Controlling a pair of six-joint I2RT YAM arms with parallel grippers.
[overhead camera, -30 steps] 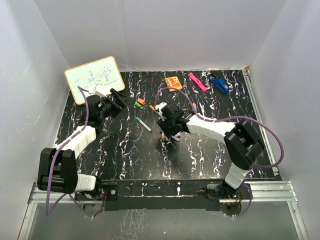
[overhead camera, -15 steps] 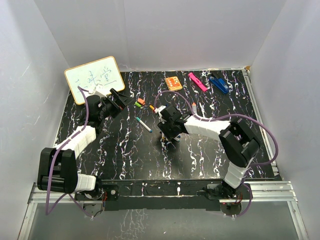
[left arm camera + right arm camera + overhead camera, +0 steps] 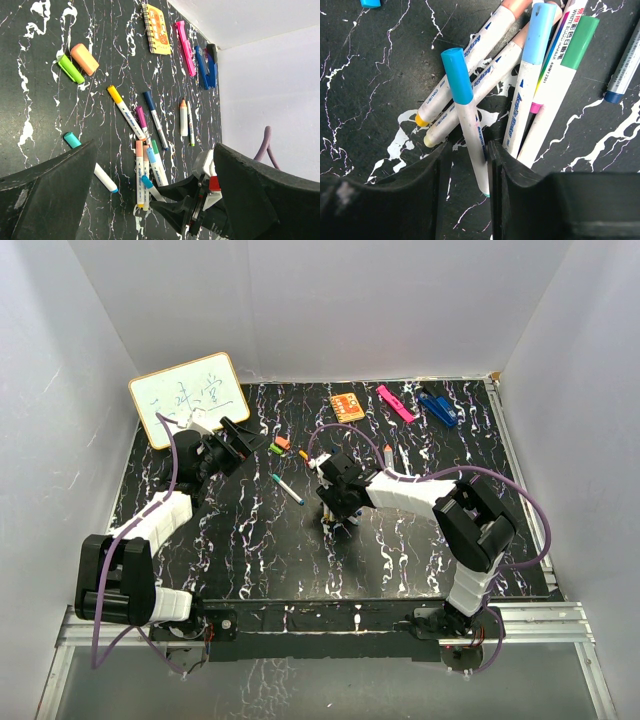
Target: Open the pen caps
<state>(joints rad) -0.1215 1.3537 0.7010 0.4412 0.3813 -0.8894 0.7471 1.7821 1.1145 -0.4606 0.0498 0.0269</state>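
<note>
At mid-table our right gripper (image 3: 466, 150) is closing on one blue-capped pen (image 3: 466, 117) between its fingers, seen by both wrist cameras; four more pens lie just beyond. Our left gripper (image 3: 155, 200) gapes empty, its camera showing two loose caps (image 3: 77, 63).

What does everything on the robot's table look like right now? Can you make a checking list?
Surface: black marbled table, bare at the front.
Job's things: blue-capped pen between the right fingers; pen pile beside it, caps on; teal-capped pen apart.
Clutter: whiteboard, orange notebook, pink highlighter, blue clip, loose green cap and orange cap.
Grippers: right gripper closing on the pen; left gripper open, empty.
Cables: purple cable looping off each arm.
Surroundings: white walls.
</note>
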